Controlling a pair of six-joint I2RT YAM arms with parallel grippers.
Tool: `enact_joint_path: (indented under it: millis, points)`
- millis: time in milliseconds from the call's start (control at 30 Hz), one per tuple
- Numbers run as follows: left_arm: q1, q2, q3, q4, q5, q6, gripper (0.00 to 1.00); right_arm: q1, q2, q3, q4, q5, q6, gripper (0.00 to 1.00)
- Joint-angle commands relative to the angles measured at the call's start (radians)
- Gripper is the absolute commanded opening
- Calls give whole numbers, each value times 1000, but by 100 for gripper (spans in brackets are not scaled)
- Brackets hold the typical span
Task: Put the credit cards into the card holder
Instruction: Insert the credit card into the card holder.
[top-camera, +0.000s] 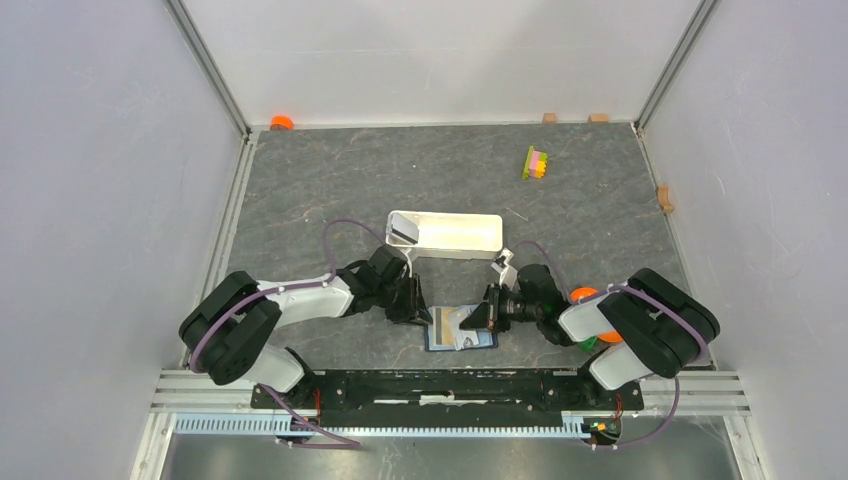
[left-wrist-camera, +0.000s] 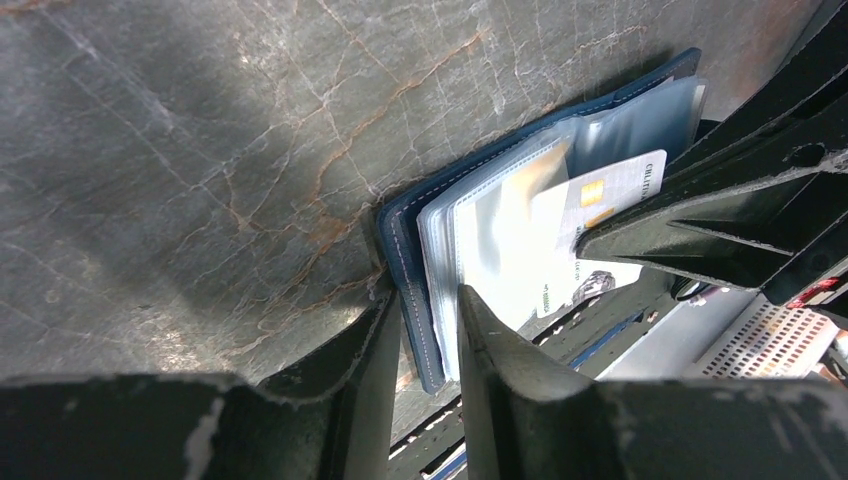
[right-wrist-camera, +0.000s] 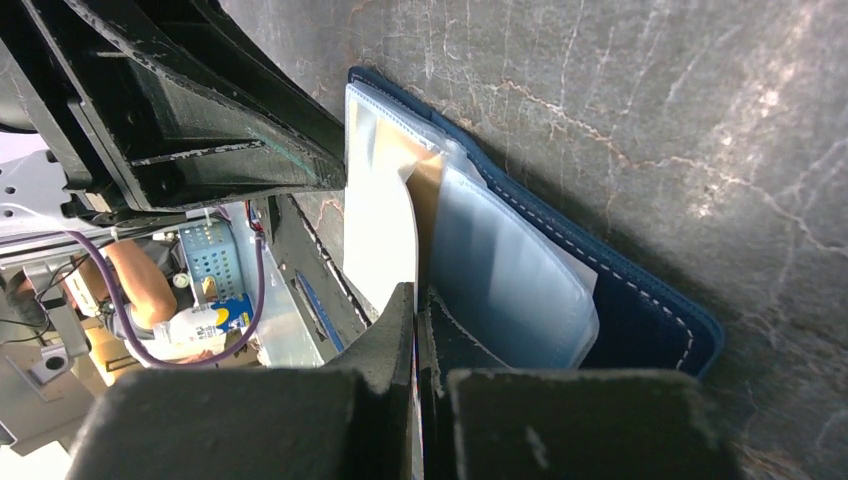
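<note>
The right fingers (right-wrist-camera: 395, 345) were pressed together with no gap to speak of. As far as the wrist views showed, they were nipping the near end of a pale credit card (left-wrist-camera: 608, 212). The card lay across the clear sleeves of the opened card holder (right-wrist-camera: 640, 310). Its far end was blurred behind a sleeve, so I could not tell whether it sat in a pocket or only on top.

The left fingers (left-wrist-camera: 375, 350) stood partly apart and straddled the opposite edge of the card holder. One was at the navy cover's stitched border and the other over the sleeves. Whether they were actually pressing that edge, I could not tell.

The card holder lay flat and open at the middle of the near edge of the desk (top-camera: 330, 190), between the two arms, with its navy cover against the desk's surface.

Just beyond it, towards the desk's centre, lay a long white tray (top-camera: 450, 251) with a grey flat piece (top-camera: 403, 232) in its left end, too small to identify. A yellow-pink-green block stack (top-camera: 536, 162) stood well apart from the tray, towards the far right corner. A small orange thing (top-camera: 281, 122) sat at the far left corner. Small wooden blocks (top-camera: 549, 118) rested along the far edge and at the right edge.
</note>
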Motion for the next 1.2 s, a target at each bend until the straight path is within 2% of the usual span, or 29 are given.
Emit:
enact_joint_path:
  millis: [0, 267, 667, 1033, 1100, 1167]
  points:
    - [-10, 46, -16, -86, -102, 69, 35, 5, 40, 19, 11, 86, -70, 0]
    - [-9, 50, -12, -88, -99, 68, 33, 5, 68, 6, 96, 110, -73, 0]
    - [-9, 38, -12, -87, -92, 53, 31, 7, 70, -17, 131, 164, -93, 0]
    - [-19, 21, -29, -44, -71, 26, 30, 66, 96, -26, 157, 211, -47, 0]
    - [-19, 14, -35, -47, -84, 29, 27, 66, 85, -24, 107, 220, -58, 0]
    - [-20, 10, -37, -59, -102, 36, 18, 65, 65, -18, 35, 233, -73, 0]
